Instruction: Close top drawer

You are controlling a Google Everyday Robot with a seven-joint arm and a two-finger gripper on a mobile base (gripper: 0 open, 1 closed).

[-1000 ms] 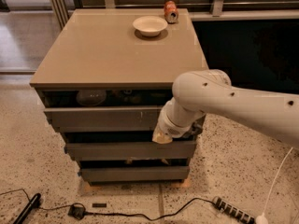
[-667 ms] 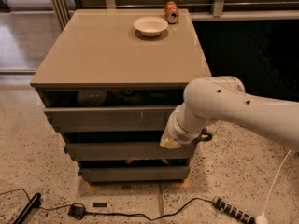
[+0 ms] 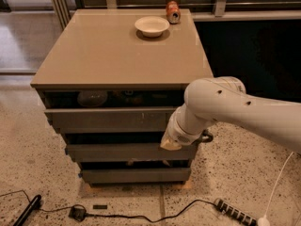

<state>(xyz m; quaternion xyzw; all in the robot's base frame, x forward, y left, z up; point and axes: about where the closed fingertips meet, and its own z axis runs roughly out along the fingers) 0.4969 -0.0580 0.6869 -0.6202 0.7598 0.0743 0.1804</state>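
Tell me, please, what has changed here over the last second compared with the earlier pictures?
The arm shifted a little to the right and down, carrying the gripper, mostly hidden behind it, by the right end of the middle drawer. Nothing was taken hold of or let go. The top drawer stays pulled out as before; the bowl and can on the cabinet top have not moved.

White arm [image 3: 254, 109] entering from the right edge, its long link rising leftward to a bulbous joint [image 3: 211, 95], the highest part of the limb. From this joint a short ribbed wrist [image 3: 186, 126] drops down and to the left, with a small dark fitting [image 3: 205, 137] projecting at its right side. The gripper [image 3: 170, 144] lies at the wrist's lower end, near the middle of the view, showing only a pale tan tip — the rest is hidden behind the wrist.
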